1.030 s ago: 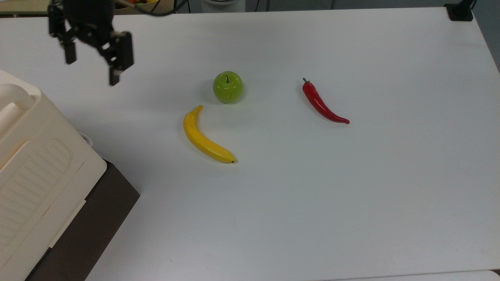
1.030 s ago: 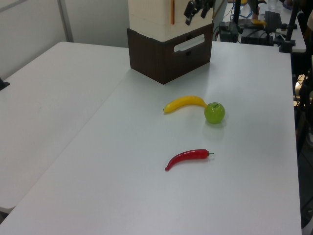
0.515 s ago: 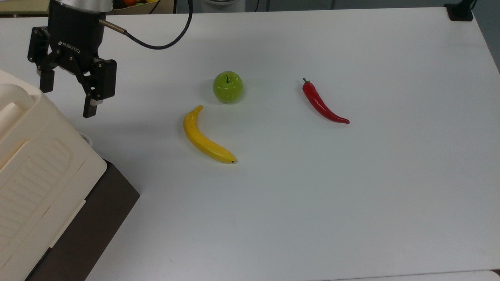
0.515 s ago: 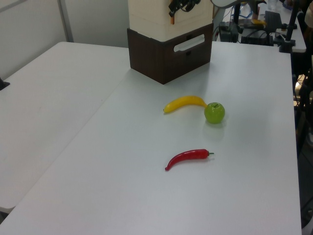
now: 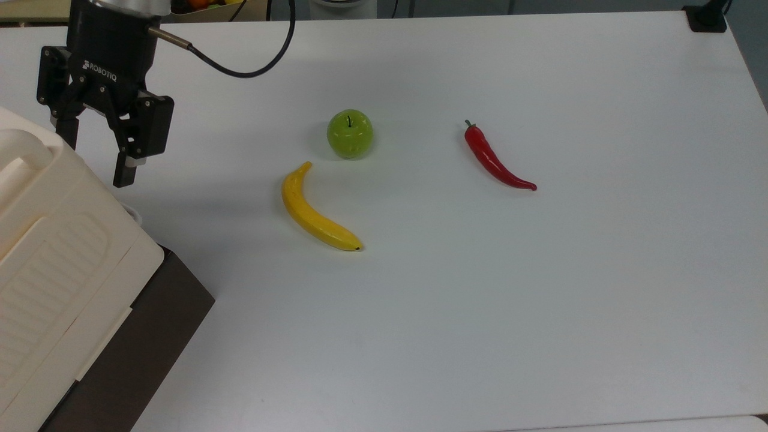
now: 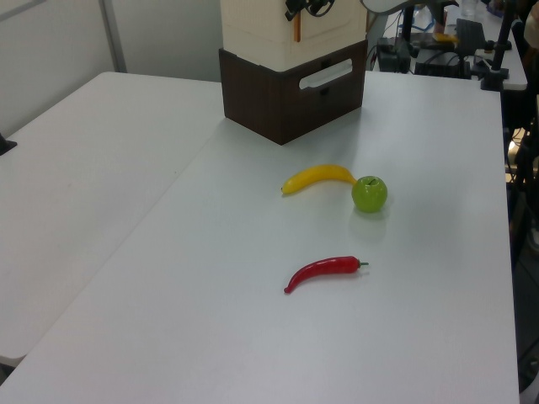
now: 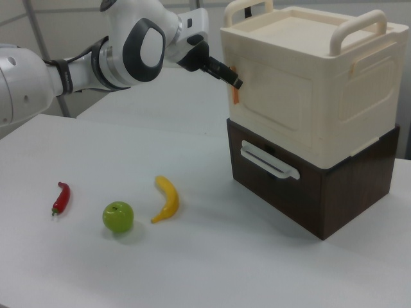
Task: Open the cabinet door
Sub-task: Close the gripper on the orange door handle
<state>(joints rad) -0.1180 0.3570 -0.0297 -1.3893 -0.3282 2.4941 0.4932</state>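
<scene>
A white table point(image 5: 540, 300) carries a large cream plastic cabinet point(image 7: 308, 109) set on a dark brown lower part point(image 7: 321, 186), which has a pale bar handle on its front. In the top view the cabinet sits at the top view's lower left, its ribbed cream side point(image 5: 48, 282) facing the camera. In the right view the cabinet stands at the right view's right, with two loop handles on its top. The cabinet door point(image 7: 273, 106) is the cream panel on the face turned towards the fruit, lying flush with the body, with a thin tan-orange strip point(image 7: 235, 94) showing at its edge nearest the arm. The black gripper point(image 5: 96, 156) hangs at the upper corner of the cabinet beside that edge, its two fingers point(image 5: 125, 171) spread apart and holding nothing; in the right view its tip point(image 7: 235, 82) is just beside the orange strip, and whether it touches cannot be told. The white arm point(image 7: 128, 45) reaches in from the right view's left. On the open table, well apart from the cabinet, lie a yellow banana point(image 5: 315, 210), a green apple point(image 5: 350, 133) near it, and a red chilli pepper point(image 5: 495, 159) farther off.
</scene>
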